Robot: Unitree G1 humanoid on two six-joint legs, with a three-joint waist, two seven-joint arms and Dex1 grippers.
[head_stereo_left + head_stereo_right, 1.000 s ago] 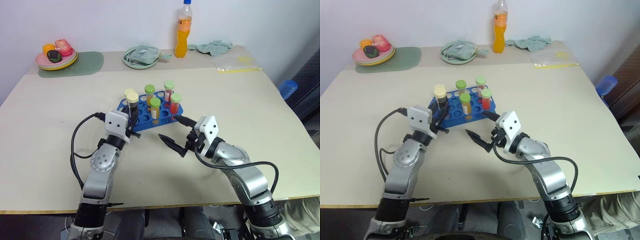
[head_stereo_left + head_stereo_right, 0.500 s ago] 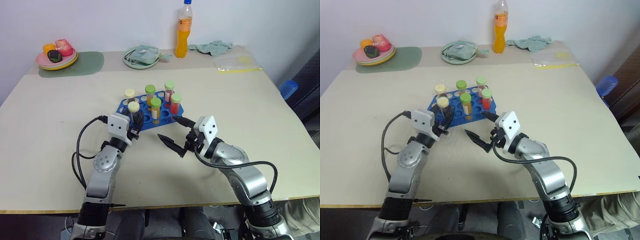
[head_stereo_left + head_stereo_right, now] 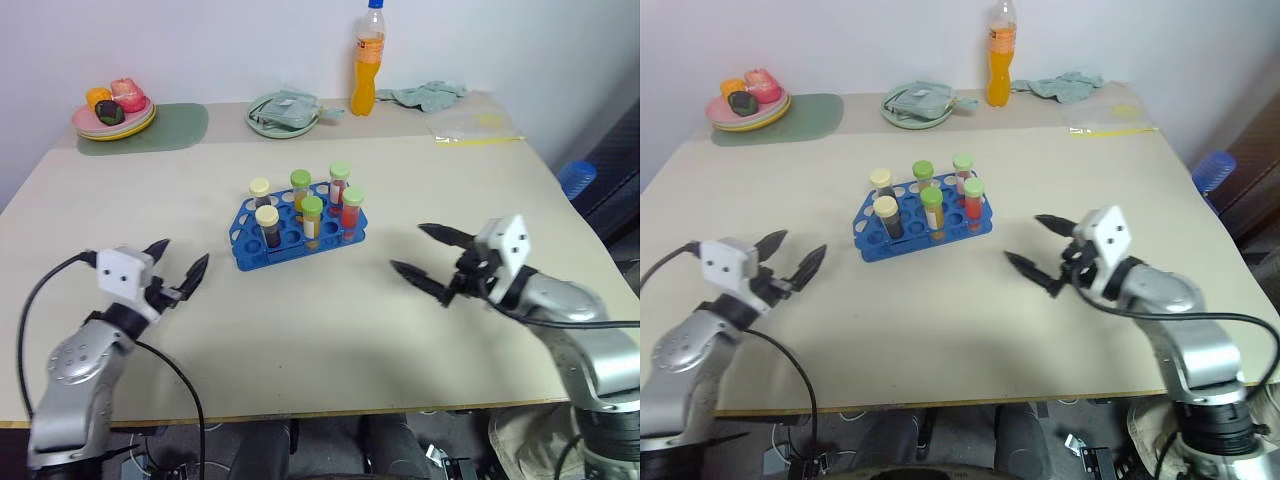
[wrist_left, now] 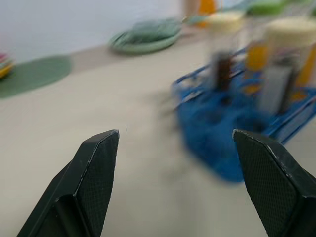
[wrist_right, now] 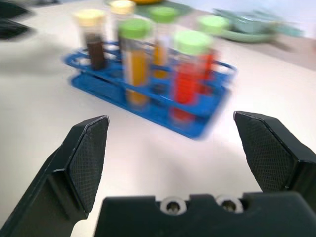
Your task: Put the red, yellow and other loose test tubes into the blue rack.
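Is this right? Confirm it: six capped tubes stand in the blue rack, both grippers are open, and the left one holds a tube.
Not quite. In the left eye view the left gripper is open but empty; all six tubes stand in the blue rack, and the right gripper is open.

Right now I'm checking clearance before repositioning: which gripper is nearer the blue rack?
Left, narrowly. The left gripper sits open just off the blue rack's left front corner; the right gripper, also open, is out past its right end.

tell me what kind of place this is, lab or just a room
Probably an ordinary room set up for a test, not a real lab: a plain table holds a blue rack of test tubes, but also an orange drink bottle and a plate of fruit.
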